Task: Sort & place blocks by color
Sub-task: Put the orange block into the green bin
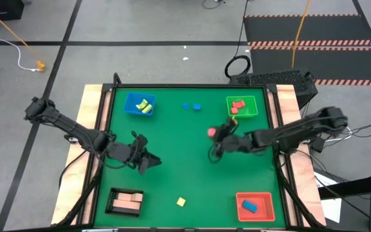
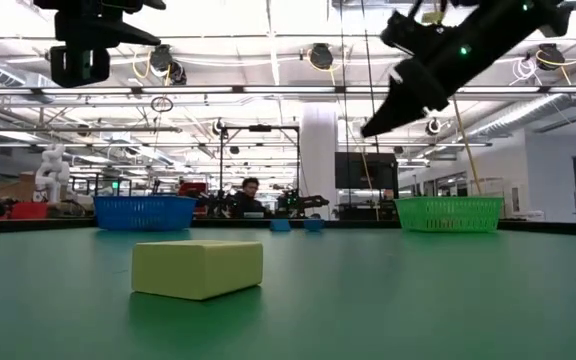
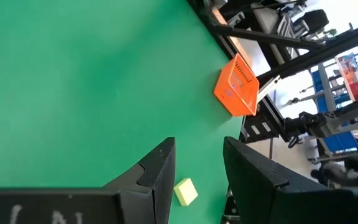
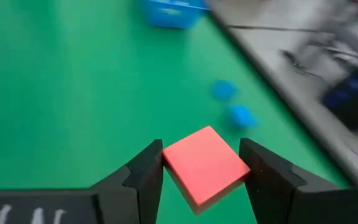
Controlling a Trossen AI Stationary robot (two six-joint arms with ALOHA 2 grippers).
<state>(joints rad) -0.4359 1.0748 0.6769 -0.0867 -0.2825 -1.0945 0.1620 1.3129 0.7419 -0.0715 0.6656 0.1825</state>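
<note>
Red block (image 4: 205, 165) between right fingers (image 4: 146, 171); left fingers (image 3: 160, 171) parted, empty, mid-table.

Four trays: blue (image 1: 139, 104), green (image 1: 241, 107), red (image 1: 255, 206), black (image 1: 124, 202). Two arms. Loose on the mat: two blue blocks (image 1: 191, 106) and one yellow block (image 1: 181, 202). One red block (image 4: 205, 165) sits between gripper fingers.
</note>
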